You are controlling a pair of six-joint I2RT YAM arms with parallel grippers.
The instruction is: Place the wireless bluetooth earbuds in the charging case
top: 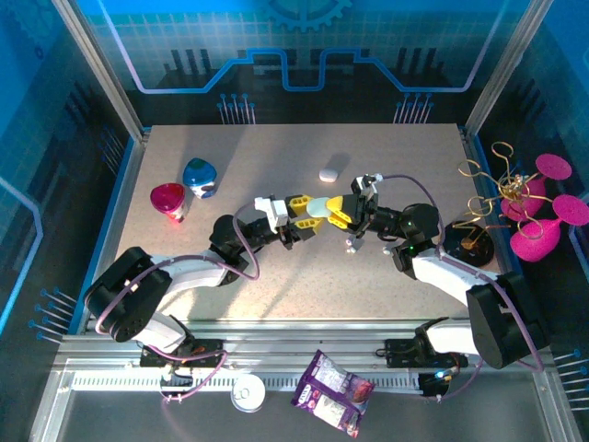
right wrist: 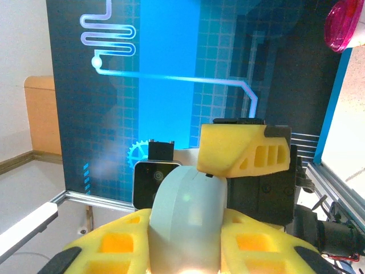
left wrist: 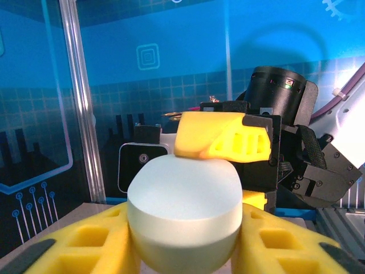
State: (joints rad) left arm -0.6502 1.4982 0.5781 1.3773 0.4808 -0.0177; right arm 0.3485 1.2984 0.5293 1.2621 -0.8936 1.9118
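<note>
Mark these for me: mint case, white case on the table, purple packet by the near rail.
mint case (left wrist: 182, 200), left wrist view, front of its rounded shell
white case (top: 329, 173), top external view, middle of its top
purple packet (top: 333, 394), top external view, centre of the bag

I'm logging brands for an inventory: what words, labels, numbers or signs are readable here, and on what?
No word or number is readable.
On the purple packet: print, too small and blurred to read.
On the blue cup: a pale patch, unreadable.
On the backdrop: a gear sign and circuit lines, no words.
On the mint case: no marking on the sides that show.
</note>
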